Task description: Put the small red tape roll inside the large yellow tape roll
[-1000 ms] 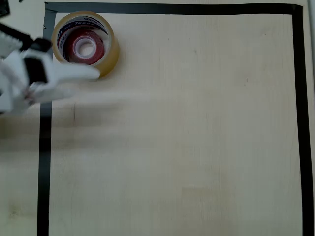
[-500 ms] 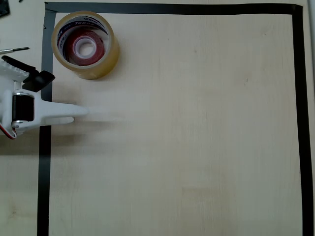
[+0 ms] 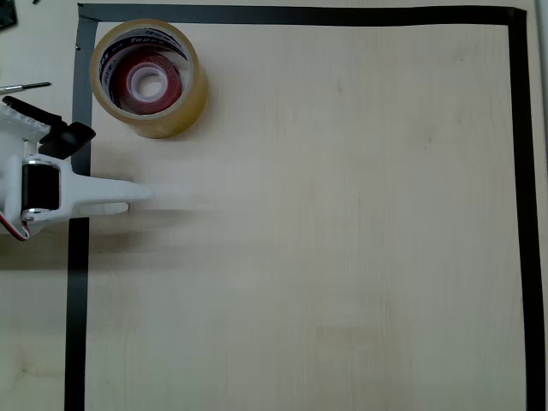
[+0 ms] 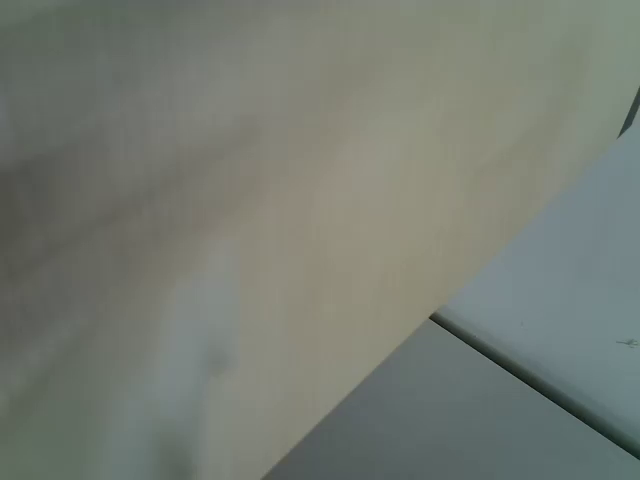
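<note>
Task appeared complete: the small red tape roll (image 3: 147,81) lay inside the large yellow tape roll (image 3: 151,116) on the counter (image 3: 342,223); the tool (image 3: 120,199) held nothing, its jaws partly open.

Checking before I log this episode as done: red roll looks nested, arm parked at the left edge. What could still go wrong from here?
1. The tool sits just below the large yellow tape roll in the overhead view; an upward sweep could knock it.
2. The small red tape roll sits loose inside, so a bump would shift both.
3. The wrist view is blurred, and the tool is partly open.
</note>
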`<state>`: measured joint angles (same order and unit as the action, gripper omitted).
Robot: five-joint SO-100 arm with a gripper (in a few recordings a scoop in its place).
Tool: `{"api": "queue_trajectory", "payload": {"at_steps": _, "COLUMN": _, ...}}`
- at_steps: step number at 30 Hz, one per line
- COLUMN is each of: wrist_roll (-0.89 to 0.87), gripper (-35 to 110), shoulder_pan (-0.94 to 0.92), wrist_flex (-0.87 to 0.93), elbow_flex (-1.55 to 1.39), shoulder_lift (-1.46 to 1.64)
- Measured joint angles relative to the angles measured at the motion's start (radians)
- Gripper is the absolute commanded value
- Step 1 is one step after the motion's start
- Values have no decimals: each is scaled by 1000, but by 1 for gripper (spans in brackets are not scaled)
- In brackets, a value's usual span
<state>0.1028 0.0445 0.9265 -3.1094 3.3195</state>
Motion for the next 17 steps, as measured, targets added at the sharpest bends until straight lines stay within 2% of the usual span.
{"api": "queue_trajectory", "payload": {"at_steps": 1, "wrist_roll": 0, "gripper": 23, "shoulder_pan": 0, "wrist_flex": 0, "elbow_flex": 0, "shoulder_lift": 0}}
{"api": "queue_trajectory", "payload": {"at_steps": 3, "wrist_roll": 0, "gripper": 2, "shoulder_pan": 0, "wrist_flex": 0, "elbow_flex": 0, "shoulder_lift": 0}}
{"api": "queue_trajectory", "payload": {"at_steps": 4, "wrist_roll": 0, "gripper": 0, "shoulder_pan": 0, "wrist_flex": 0, "elbow_flex": 0, "shoulder_lift": 0}}
{"api": "queue_trajectory", "payload": {"at_steps": 17, "wrist_roll": 0, "gripper": 0, "shoulder_pan": 0, "wrist_flex": 0, "elbow_flex": 0, "shoulder_lift": 0}}
